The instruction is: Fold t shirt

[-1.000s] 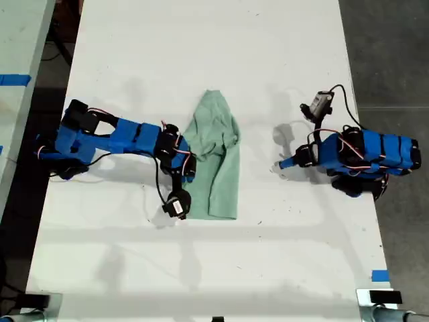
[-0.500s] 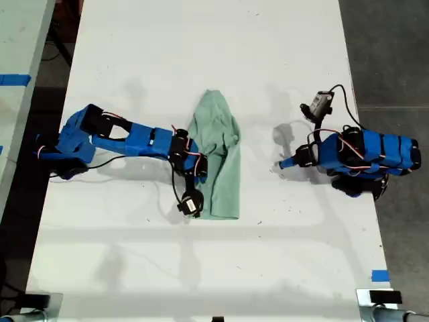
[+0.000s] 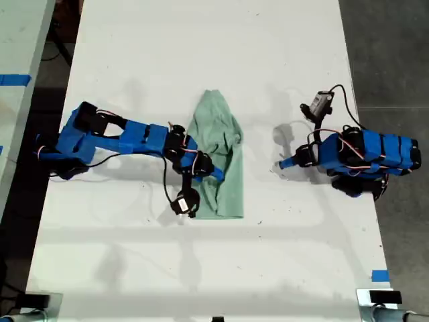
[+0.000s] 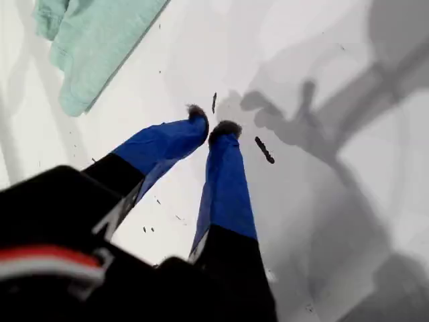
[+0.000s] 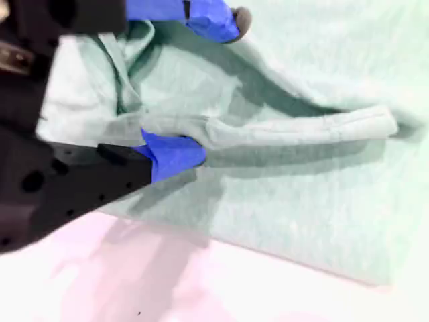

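My second gripper [image 3: 213, 176] sits over the side of the t shirt [image 3: 224, 157] near the table's [image 3: 201, 54] edge at the exterior view's left, so the cloth under it is hidden there. In the second wrist view the t shirt [image 5: 301, 168] runs off the picture, and the upper blue finger [image 5: 201, 15] is cut off too. The whole picture is soft and pale, so I cannot see the cloth's weave.

In the first wrist view only a corner of the t shirt [image 4: 94, 47] shows. The dark body of my first gripper [image 4: 212, 127] covers the table below it.

The table's ends are cut off in the exterior view.
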